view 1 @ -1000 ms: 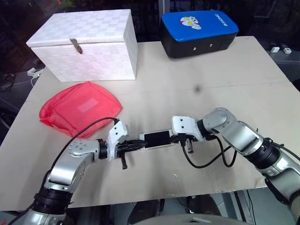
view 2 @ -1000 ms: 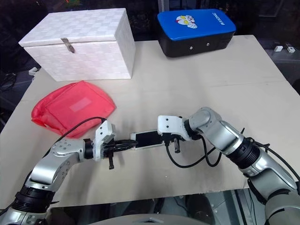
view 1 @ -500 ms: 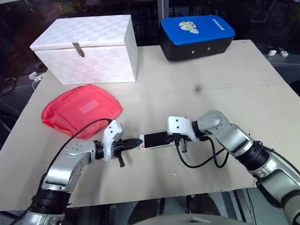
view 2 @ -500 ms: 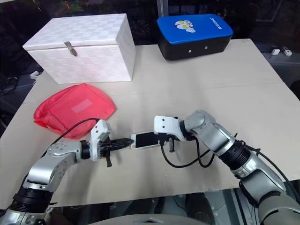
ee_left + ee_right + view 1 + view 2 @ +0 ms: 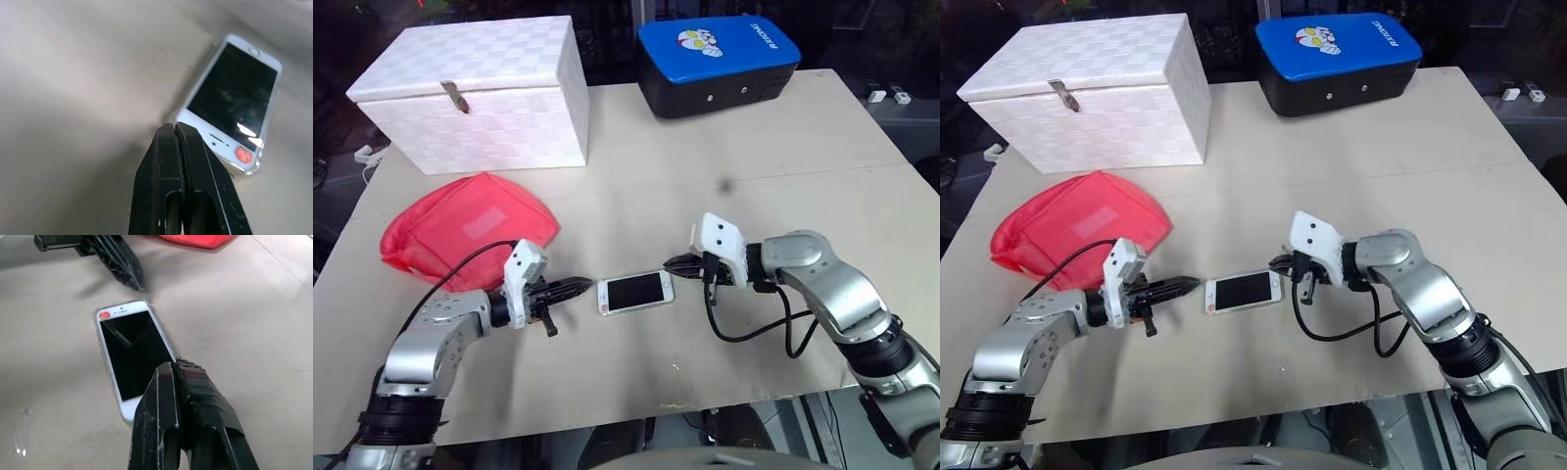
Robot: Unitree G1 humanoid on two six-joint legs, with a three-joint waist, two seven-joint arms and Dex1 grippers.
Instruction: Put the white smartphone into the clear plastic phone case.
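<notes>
- One white smartphone (image 5: 635,292) is seen lying flat, screen up, on the worktop (image 5: 773,147), nearer its front edge than its back edge and about midway between its left and right edges.
- One clear plastic phone case (image 5: 258,155) is made out as a thin shiny rim around the phone's edges; the phone appears to be seated in it.
- Two claws are counted. The left claw (image 5: 579,286) is held with its fingers pressed together and nothing between them, its tip just beside the phone's left end and apart from it.
- The right claw (image 5: 674,262) is likewise closed and empty, raised just off the phone's right end.
- One red fabric pouch (image 5: 470,227) is placed towards the worktop's left edge.
- One white woven box (image 5: 475,93) with a metal latch is set at the back left corner.
- One blue-topped black case (image 5: 717,61) is set along the back edge.
</notes>
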